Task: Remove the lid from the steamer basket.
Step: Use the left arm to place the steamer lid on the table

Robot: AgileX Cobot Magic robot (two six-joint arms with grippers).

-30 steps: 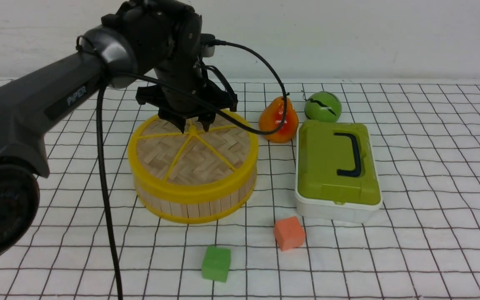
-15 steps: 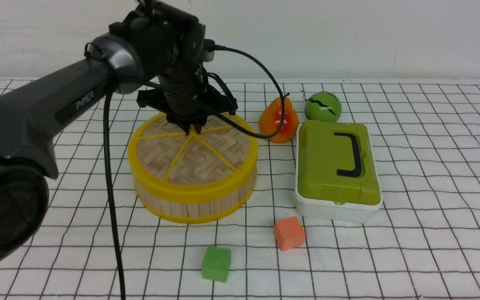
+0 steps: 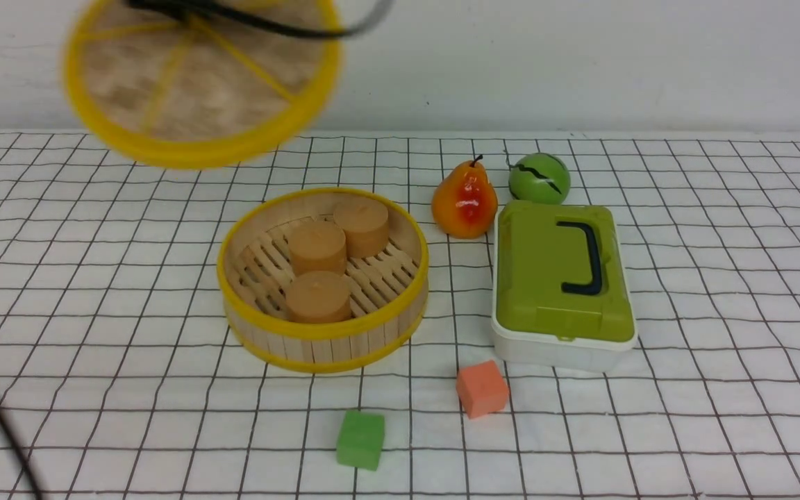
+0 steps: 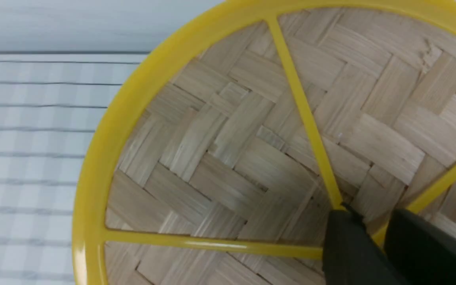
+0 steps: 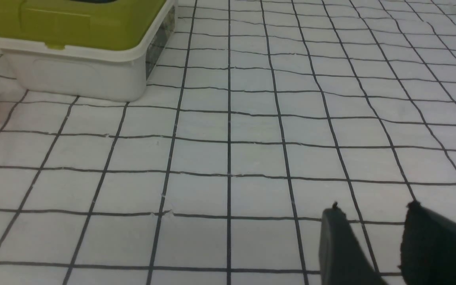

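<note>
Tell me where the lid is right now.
Front view: the lid is airborne at upper left, above and left of the open steamer basket. The left wrist view shows the left gripper clamped on its centre hub.

The lid (image 3: 198, 90) is tan herringbone weave with a yellow rim and spokes. The basket (image 3: 323, 344) is pale wood with yellow rims. The bench (image 3: 719, 312) is white, gridded black. The box (image 3: 542, 278) is green over white.
</note>
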